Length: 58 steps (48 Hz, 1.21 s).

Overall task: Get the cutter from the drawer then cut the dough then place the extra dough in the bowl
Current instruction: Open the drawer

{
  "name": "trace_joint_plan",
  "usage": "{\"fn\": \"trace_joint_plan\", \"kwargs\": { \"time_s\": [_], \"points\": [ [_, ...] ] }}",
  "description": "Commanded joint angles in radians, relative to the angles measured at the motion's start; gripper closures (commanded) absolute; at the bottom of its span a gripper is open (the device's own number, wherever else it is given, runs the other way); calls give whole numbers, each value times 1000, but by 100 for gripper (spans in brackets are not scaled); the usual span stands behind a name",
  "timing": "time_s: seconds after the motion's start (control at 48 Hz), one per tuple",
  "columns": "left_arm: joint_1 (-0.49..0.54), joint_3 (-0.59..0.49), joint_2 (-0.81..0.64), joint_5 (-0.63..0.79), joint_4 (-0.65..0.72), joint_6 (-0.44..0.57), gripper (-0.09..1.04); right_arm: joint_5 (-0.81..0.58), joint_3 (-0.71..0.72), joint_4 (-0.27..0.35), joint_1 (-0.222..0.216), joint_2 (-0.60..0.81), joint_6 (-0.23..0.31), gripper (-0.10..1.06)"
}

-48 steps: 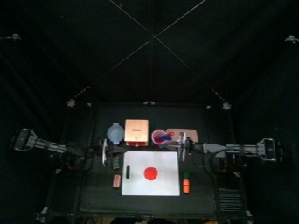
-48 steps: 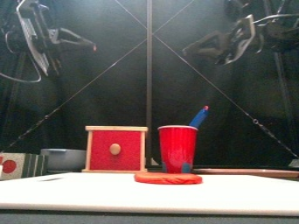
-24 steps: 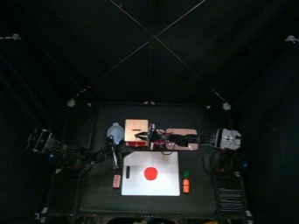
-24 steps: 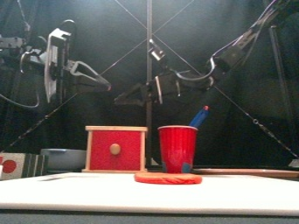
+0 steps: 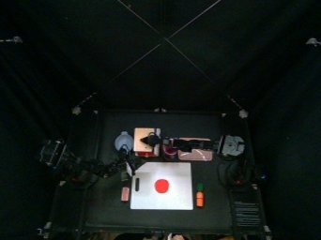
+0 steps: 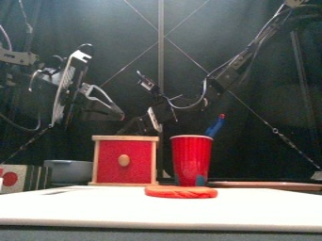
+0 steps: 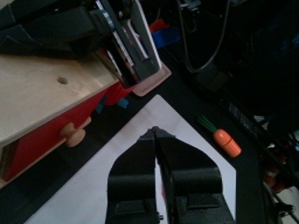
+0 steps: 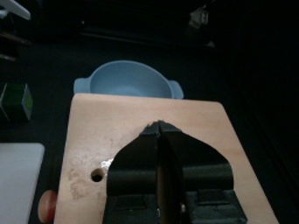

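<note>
I see the black worktop (image 5: 163,220) carrying a white cutting board (image 5: 175,199). Behind the board stand a blue-grey bowl (image 5: 123,142), a wooden box (image 5: 146,137), a red cup (image 5: 174,145) and a pink tray (image 5: 201,147). An orange carrot toy (image 5: 198,198) lies just right of the board, and a small reddish toy (image 5: 126,192) just left of it.

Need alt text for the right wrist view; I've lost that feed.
The right gripper, jaws shut, hangs over the box's pale top. The bowl sits just past the box, and a corner of the board shows beside the box.
</note>
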Motion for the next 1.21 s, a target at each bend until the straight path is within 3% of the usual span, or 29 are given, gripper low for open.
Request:
{"fn": "trace_joint_plan", "kwargs": {
  "time_s": [0.021,0.188,0.292,0.479,0.688,1.208],
  "points": [
    [-2,-28,-3,-11,-21,0,42,17,-12,-8,-5,-8,-5,101],
    [-2,-55,-2,0,-132,-38,12,18,-5,-9,2,-5,-5,101],
    [-2,-72,0,15,-210,-106,3,17,-8,-9,2,-3,-5,101],
    [-2,-77,41,86,-322,-245,3,17,-15,-9,12,-3,-5,101],
    [8,-112,130,103,-337,-374,3,18,-18,-9,17,-3,-5,101],
    [155,-158,216,98,-285,-380,3,18,-18,-9,18,-3,-3,101]
  ]
}}
